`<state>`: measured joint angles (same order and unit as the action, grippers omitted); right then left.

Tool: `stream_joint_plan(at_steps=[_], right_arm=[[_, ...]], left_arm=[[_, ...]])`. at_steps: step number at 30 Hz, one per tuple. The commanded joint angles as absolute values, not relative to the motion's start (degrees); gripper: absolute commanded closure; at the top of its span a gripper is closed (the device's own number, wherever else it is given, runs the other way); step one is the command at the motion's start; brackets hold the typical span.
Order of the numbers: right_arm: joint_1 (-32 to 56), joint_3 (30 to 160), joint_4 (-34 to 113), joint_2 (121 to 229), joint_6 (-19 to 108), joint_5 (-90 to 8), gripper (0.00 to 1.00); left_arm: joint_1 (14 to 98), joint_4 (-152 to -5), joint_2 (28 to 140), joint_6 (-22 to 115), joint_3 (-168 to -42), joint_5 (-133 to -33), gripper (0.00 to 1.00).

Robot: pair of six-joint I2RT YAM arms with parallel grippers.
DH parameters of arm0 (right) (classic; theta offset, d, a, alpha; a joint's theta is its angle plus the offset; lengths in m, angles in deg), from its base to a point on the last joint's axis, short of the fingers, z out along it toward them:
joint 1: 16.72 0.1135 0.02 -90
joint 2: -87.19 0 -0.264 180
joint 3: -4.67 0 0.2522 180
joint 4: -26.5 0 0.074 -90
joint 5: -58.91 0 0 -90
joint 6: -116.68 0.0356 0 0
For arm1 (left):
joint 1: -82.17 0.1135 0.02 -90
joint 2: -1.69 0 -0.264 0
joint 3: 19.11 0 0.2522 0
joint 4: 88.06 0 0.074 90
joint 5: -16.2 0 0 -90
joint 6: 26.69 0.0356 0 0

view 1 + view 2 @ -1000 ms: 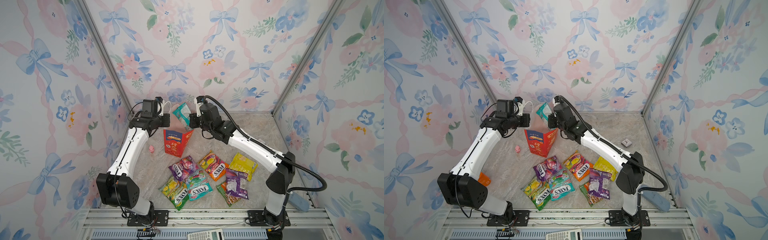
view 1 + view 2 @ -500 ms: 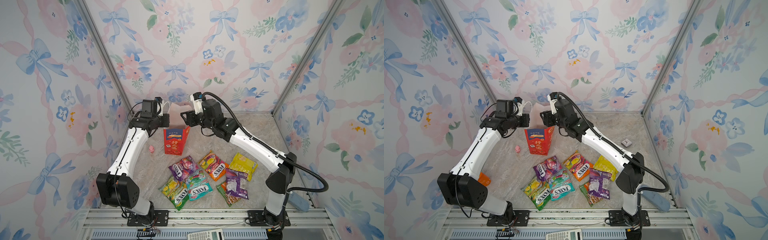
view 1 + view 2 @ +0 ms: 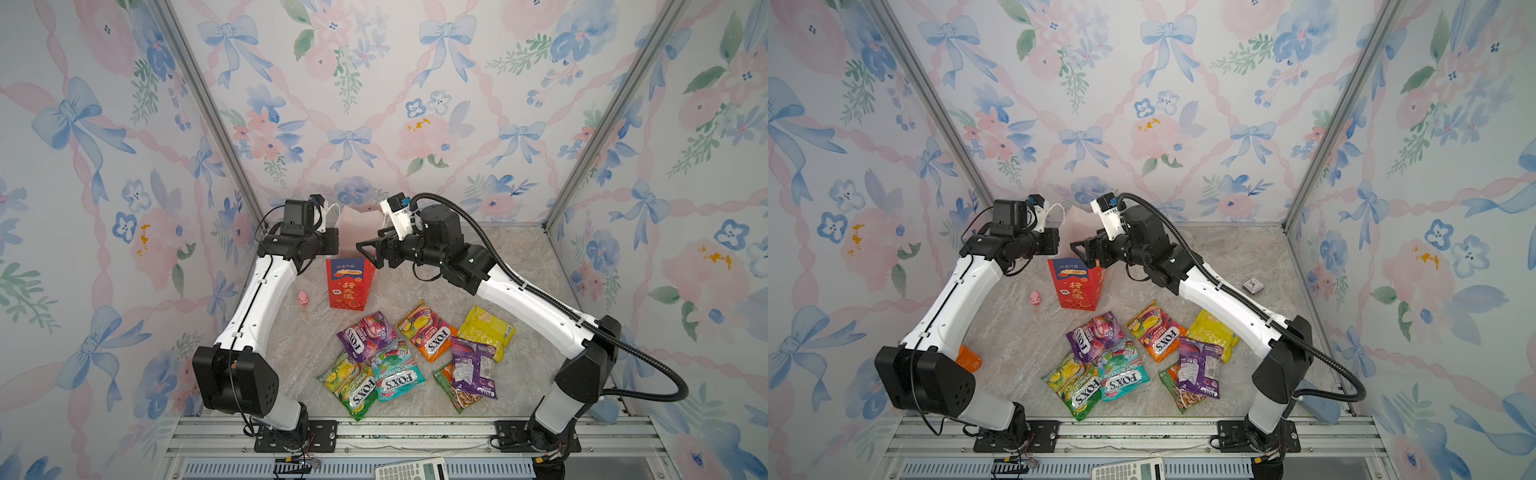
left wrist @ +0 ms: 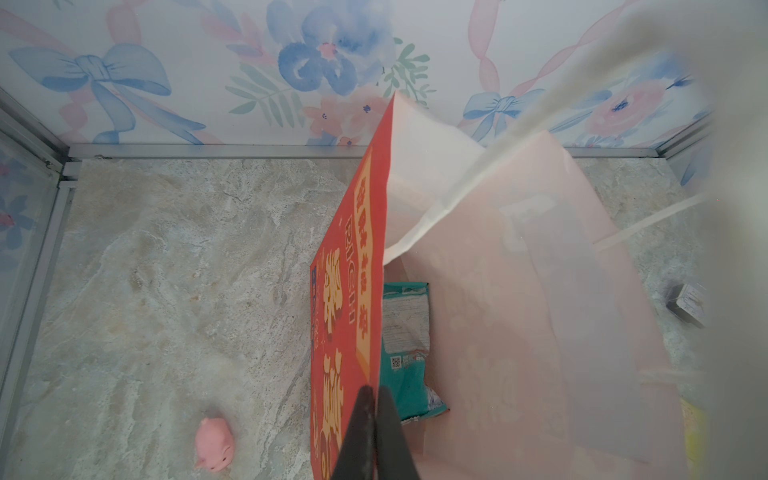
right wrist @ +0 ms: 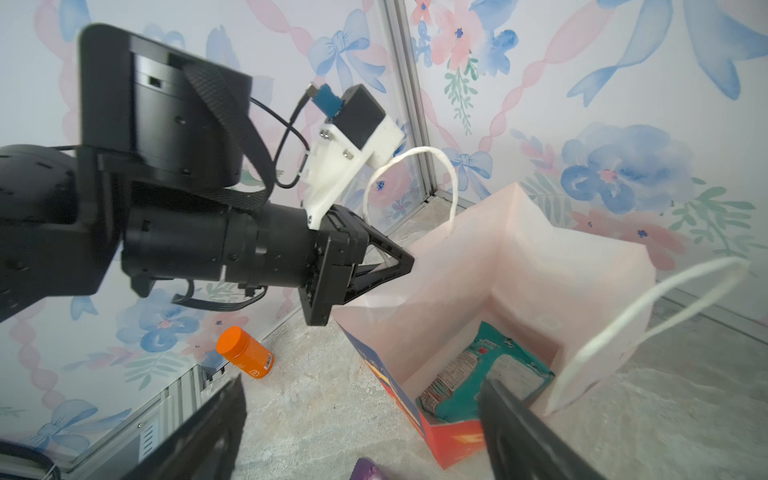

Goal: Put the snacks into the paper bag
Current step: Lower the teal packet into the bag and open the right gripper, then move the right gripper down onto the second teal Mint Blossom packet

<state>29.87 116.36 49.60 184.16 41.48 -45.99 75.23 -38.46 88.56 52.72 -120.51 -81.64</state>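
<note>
The red paper bag (image 3: 348,287) stands upright at the back of the table, its mouth held wide. My left gripper (image 4: 372,405) is shut on the bag's left rim; the right wrist view shows this gripper (image 5: 402,266) pinching the edge. My right gripper (image 3: 368,254) hangs open just above the bag's mouth, holding nothing. One teal packet (image 5: 490,374) lies inside on the bag's floor, and the same teal packet (image 4: 405,345) shows in the left wrist view. Several snacks lie in front: purple FOX'S (image 3: 368,334), orange FOX'S (image 3: 428,332), yellow (image 3: 486,328), teal FOX'S (image 3: 395,372), green FOX'S (image 3: 351,386), purple packet (image 3: 473,368).
A tiny pink toy (image 3: 303,298) sits left of the bag. An orange bottle (image 3: 967,359) lies by my left arm's base. A small box (image 3: 1253,285) rests at the right, behind my right arm. A blue pad (image 3: 1316,401) lies at the front right, a calculator (image 3: 409,471) on the front rail.
My right gripper has opened and swung left over the bag's mouth. The teal packet it held above the bag now lies inside. The left gripper keeps its hold.
</note>
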Motion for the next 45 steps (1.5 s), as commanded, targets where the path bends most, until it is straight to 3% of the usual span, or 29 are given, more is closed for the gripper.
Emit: stream_joint_plan(at_steps=[1,5,12,19,27,33,45], right_arm=[[29.4,112.1,43.6,179.8,39.3,-49.8,0.11],[29.4,107.1,45.9,176.0,38.6,-49.6,0.16],[29.4,97.7,59.3,172.3,40.0,-43.4,0.35],[29.3,88.2,64.6,172.5,46.2,-43.5,0.41],[29.4,77.4,70.1,171.6,52.7,-46.9,0.43],[30.8,69.7,66.3,170.8,58.5,-51.2,0.44],[32.9,67.2,61.4,176.3,61.2,-54.8,0.45]], left_arm=[[75.7,-39.2,88.7,52.9,-119.9,-82.5,1.00],[75.7,-39.2,88.7,53.0,-119.9,-82.3,1.00],[75.7,-39.2,88.6,53.3,-119.8,-82.2,1.00],[75.8,-39.2,88.7,53.4,-119.7,-81.7,1.00],[75.8,-39.2,89.0,53.6,-119.7,-81.8,1.00],[75.9,-39.2,88.8,53.7,-119.5,-81.7,1.00],[75.9,-39.3,88.9,53.6,-119.5,-82.0,1.00]])
